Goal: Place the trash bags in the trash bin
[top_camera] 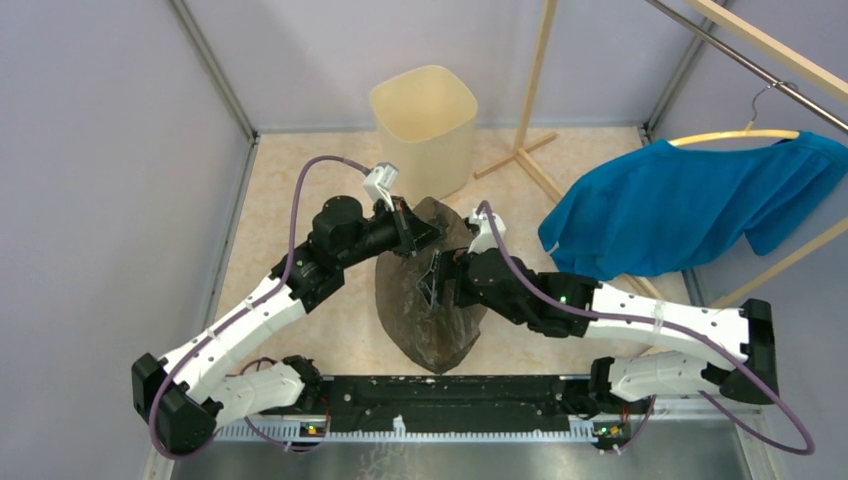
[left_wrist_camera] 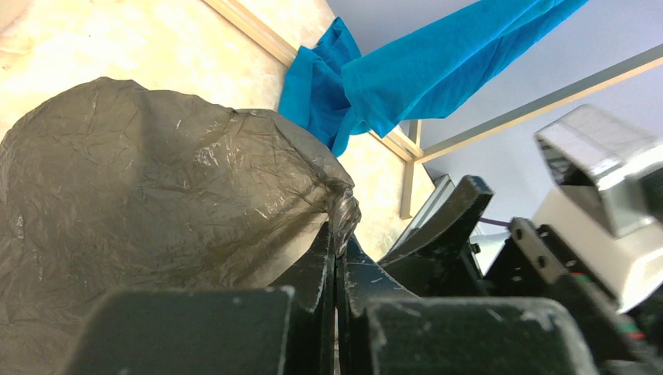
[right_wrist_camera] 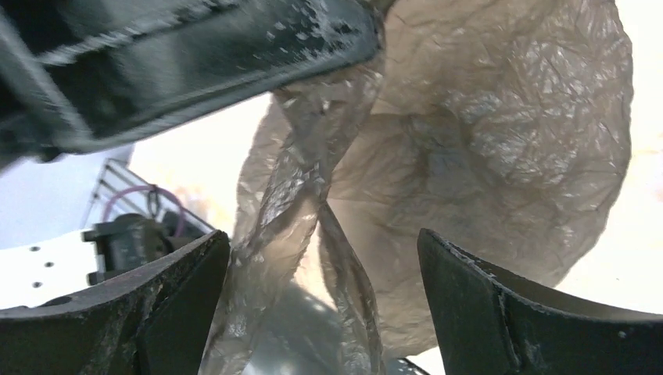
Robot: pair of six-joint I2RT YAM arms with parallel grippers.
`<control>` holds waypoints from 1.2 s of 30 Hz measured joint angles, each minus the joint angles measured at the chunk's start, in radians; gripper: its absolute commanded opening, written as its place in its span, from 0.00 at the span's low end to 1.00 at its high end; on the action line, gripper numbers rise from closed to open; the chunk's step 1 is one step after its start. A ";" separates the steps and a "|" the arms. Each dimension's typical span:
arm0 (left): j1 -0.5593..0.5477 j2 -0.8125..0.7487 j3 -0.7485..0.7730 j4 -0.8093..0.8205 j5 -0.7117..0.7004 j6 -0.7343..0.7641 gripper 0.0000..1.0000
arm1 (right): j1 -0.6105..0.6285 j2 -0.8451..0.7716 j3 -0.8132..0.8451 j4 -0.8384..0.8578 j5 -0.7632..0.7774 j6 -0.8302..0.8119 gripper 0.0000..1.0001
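The trash bag [top_camera: 430, 300], wrinkly, dark grey-brown and see-through, hangs over the floor between my two arms. My left gripper [top_camera: 415, 232] holds its upper edge; in the left wrist view the fingertips [left_wrist_camera: 338, 234] are shut on a pinched bunch of the bag [left_wrist_camera: 141, 187]. My right gripper [top_camera: 436, 280] is against the bag's middle, with its jaws wide open. In the right wrist view a twisted fold of the bag [right_wrist_camera: 293, 203] hangs between the open fingers [right_wrist_camera: 322, 242], close to the left one. The cream trash bin [top_camera: 425, 125] stands upright behind the bag, with nothing visible in it.
A blue cloth garment [top_camera: 680, 205] hangs on a hanger at the right, also seen in the left wrist view [left_wrist_camera: 422, 70]. A wooden rack's post and feet [top_camera: 530, 120] stand right of the bin. Grey walls close in the floor on three sides.
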 measured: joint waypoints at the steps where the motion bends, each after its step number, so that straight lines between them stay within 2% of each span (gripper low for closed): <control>1: 0.000 0.000 0.000 0.000 0.000 0.000 0.00 | 0.000 0.016 0.000 -0.009 0.012 -0.006 0.82; 2: 0.000 0.000 0.000 0.000 0.000 0.000 0.00 | 0.000 0.029 -0.002 -0.013 0.019 -0.012 0.75; 3: 0.000 0.000 0.000 0.000 0.000 0.001 0.00 | 0.000 0.039 -0.005 -0.014 0.025 -0.018 0.54; 4: 0.000 0.000 0.000 0.000 0.000 0.003 0.00 | 0.000 0.043 -0.014 -0.010 0.030 -0.026 0.28; 5: 0.000 0.000 0.000 -0.002 0.000 0.004 0.04 | 0.000 0.043 -0.024 -0.008 0.035 -0.042 0.09; 6: 0.000 0.000 0.000 -0.004 0.000 0.006 0.12 | 0.001 0.039 -0.035 0.001 0.041 -0.054 0.00; 7: 0.000 0.000 0.000 -0.006 0.000 0.009 0.24 | 0.001 0.034 -0.048 0.010 0.048 -0.061 0.00; 9: 0.000 0.000 0.000 -0.020 -0.007 0.017 0.57 | 0.001 0.015 -0.078 0.031 0.068 -0.079 0.00; 10: 0.000 0.000 0.002 -0.032 -0.015 0.031 0.70 | 0.001 0.002 -0.091 0.039 0.081 -0.089 0.00; 12: 0.000 -0.002 0.014 -0.073 -0.041 0.042 0.89 | 0.001 -0.037 -0.120 0.047 0.121 -0.113 0.00; 14: 0.000 -0.010 0.031 -0.121 -0.082 0.055 0.98 | 0.001 -0.088 -0.148 0.049 0.172 -0.143 0.00; 21: 0.000 -0.086 0.111 -0.282 -0.291 0.092 0.98 | 0.002 -0.277 -0.258 0.040 0.362 -0.232 0.00; 25: 0.011 -0.061 0.164 -0.349 -0.418 0.095 0.98 | 0.001 -0.366 -0.322 0.017 0.436 -0.266 0.00; 29: 0.083 0.046 0.225 -0.372 -0.461 0.094 0.98 | -0.005 -0.452 -0.358 -0.006 0.486 -0.309 0.00; 33: 0.212 0.203 0.308 -0.352 -0.409 0.086 0.98 | -0.011 -0.507 -0.363 -0.008 0.515 -0.353 0.00; 36: 0.258 0.334 0.408 -0.329 -0.400 0.087 0.98 | -0.012 -0.528 -0.363 0.001 0.514 -0.385 0.00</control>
